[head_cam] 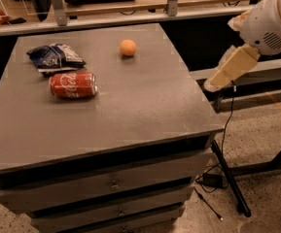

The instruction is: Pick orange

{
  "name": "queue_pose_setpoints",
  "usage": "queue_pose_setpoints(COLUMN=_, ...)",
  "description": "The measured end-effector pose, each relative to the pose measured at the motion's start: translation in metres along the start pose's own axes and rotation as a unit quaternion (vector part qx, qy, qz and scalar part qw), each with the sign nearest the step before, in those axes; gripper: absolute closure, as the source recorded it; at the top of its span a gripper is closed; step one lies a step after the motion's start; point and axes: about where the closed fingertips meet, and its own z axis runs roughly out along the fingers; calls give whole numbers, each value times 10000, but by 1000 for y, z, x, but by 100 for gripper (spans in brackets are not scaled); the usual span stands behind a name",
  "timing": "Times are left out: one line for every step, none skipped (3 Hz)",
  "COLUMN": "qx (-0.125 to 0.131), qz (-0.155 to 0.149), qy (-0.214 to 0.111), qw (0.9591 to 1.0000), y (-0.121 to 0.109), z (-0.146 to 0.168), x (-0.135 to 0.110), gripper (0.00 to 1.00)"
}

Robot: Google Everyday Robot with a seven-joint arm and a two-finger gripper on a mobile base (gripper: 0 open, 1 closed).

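The orange (128, 48) is a small round fruit on the far part of the grey cabinet top (145, 106), right of centre. My arm comes in from the upper right with its white joint (269, 21). The gripper (217, 81) is a cream-coloured piece hanging just off the cabinet's right edge, to the right of the orange and nearer than it, well apart from it. It holds nothing that I can see.
A red Coca-Cola can (73, 85) lies on its side at the left. A blue chip bag (56, 57) lies behind it. Drawers (113, 183) front the cabinet. A black stand and cables (227, 174) are on the floor at the right. A shelf rail (130, 18) runs behind.
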Motion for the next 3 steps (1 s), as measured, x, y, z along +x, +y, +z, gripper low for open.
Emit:
queue_pose_setpoints(qx=236, qz=371, qy=-540, qw=9976, y=-21, z=20, x=-15, gripper=0)
queue_pose_setpoints(qx=271, qz=703, qy=-921, qw=9929, y=-35, z=64, x=-25, gripper=0)
queue_pose_setpoints(qx=103, qz=835, qy=-1363, qw=9871, y=-41, z=106, x=-32, gripper=0)
